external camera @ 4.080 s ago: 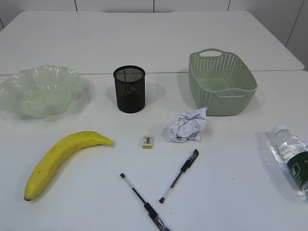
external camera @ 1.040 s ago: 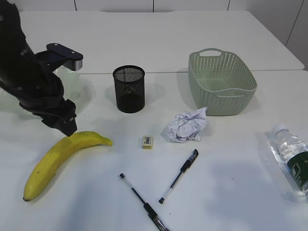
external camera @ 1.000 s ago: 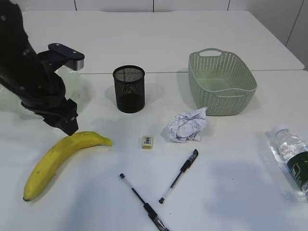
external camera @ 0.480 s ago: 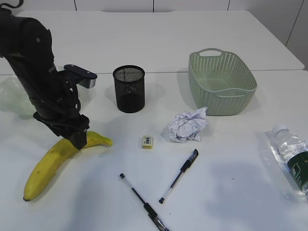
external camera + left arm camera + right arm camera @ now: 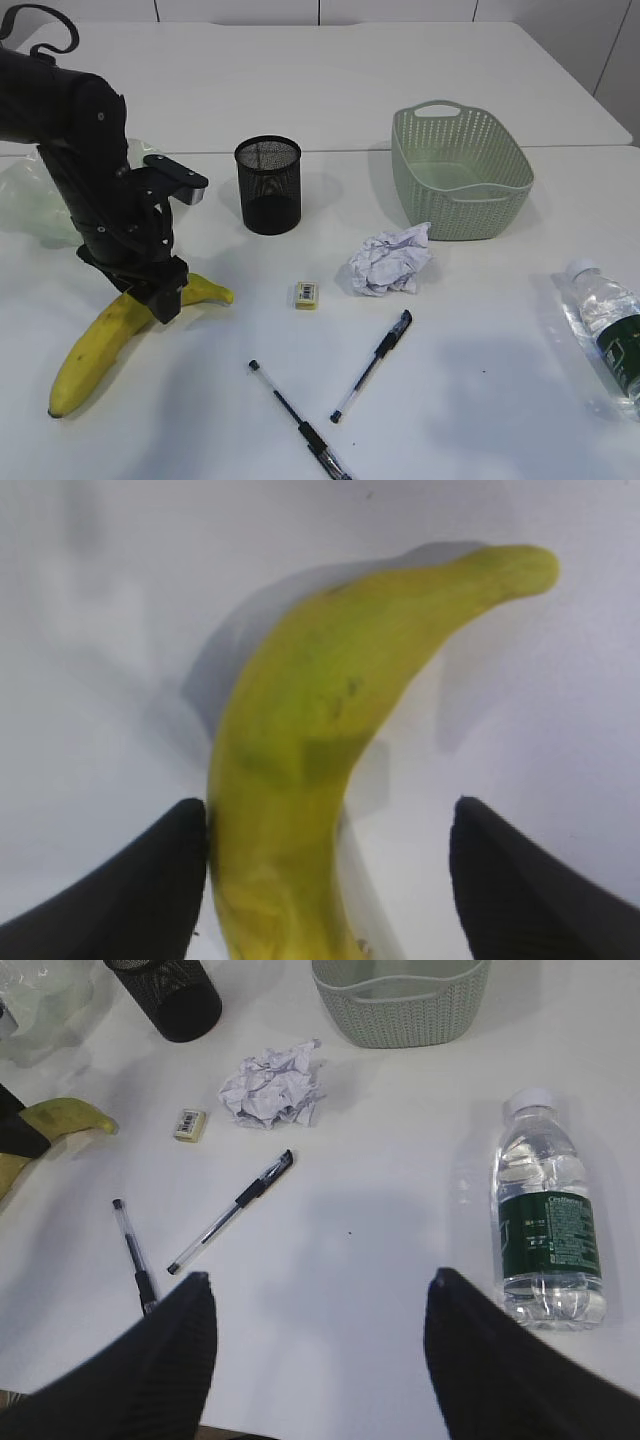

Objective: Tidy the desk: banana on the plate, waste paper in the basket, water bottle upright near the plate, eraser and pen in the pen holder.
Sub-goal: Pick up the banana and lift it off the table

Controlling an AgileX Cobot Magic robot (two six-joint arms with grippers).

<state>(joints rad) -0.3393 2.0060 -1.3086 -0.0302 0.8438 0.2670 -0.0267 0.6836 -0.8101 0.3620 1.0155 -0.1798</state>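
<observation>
While the arm hides it outside, the left tool [image 5: 330,865] straddles the banana [image 5: 320,740], wide open, perhaps touching.

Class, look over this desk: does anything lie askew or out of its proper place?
Yes. The water bottle lies on its side at the right edge, the crumpled paper sits outside the basket, and two pens and the eraser lie loose outside the pen holder.
</observation>
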